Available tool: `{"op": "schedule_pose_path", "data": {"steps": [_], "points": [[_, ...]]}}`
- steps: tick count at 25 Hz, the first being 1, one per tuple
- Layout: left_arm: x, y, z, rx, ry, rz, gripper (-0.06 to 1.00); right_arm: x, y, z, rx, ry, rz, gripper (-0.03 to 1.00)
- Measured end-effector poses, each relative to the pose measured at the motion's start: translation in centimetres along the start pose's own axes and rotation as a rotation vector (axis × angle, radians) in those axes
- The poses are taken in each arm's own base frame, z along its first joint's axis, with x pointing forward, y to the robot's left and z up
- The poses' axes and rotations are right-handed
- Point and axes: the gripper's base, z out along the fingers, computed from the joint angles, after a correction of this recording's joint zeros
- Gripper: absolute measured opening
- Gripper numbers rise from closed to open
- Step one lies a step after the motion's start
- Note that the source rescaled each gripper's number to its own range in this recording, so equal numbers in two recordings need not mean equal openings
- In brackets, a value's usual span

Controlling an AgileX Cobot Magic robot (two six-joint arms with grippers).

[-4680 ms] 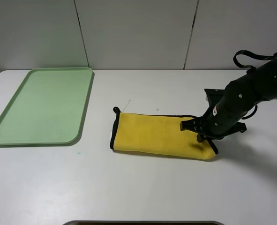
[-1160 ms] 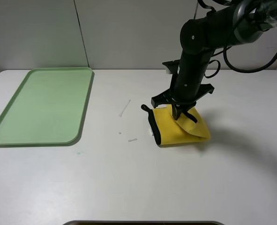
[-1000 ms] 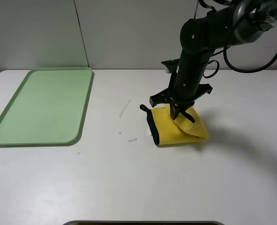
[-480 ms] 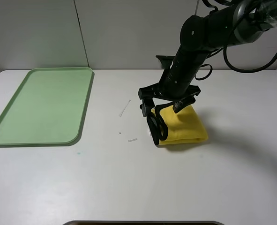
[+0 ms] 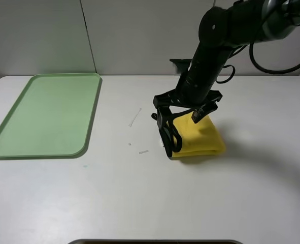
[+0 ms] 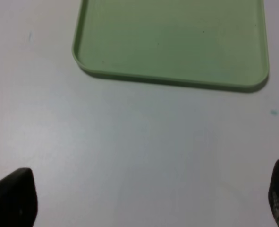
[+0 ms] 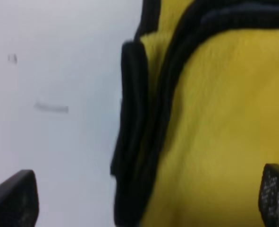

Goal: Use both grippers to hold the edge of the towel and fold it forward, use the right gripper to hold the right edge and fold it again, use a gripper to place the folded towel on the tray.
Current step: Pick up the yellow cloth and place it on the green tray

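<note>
Fingers of the right gripper (image 5: 180, 115) spread wide over the folded towel (image 5: 203, 140), which we see on the table (image 5: 139, 193), well right of the tray (image 5: 43, 114). Left wrist: we find the left gripper (image 6: 146, 198) released, empty, near the tray. Right wrist: the towel's black edge (image 7: 134, 118) lies between parted fingertips (image 7: 12, 198).

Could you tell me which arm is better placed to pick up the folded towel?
Probably the right: the right gripper, open, hangs over the towel, while the left gripper faces the tray.

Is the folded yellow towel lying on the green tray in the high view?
No, the towel lies folded on the white table, apart from the tray and to its right.
</note>
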Motion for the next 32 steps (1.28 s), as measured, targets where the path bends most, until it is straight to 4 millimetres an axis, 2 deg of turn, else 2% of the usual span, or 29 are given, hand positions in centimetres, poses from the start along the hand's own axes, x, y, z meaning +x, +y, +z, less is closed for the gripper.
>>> {"op": "schedule_pose_path", "data": {"steps": [8, 14, 23, 32], "points": [[0.0, 0.0, 0.0, 0.000, 0.000, 0.000, 0.98, 2.7, -0.1, -6.8, 0.092, 0.072, -0.100, 1.00], [0.0, 0.0, 0.0, 0.000, 0.000, 0.000, 0.98, 4.9, 0.1, -10.2, 0.098, 0.053, -0.112, 1.00], [0.0, 0.0, 0.0, 0.000, 0.000, 0.000, 0.98, 11.5, 0.1, -13.9, 0.070, -0.017, -0.111, 1.00], [0.0, 0.0, 0.0, 0.000, 0.000, 0.000, 0.98, 18.1, -0.1, -17.5, 0.060, -0.171, -0.127, 1.00]]}}
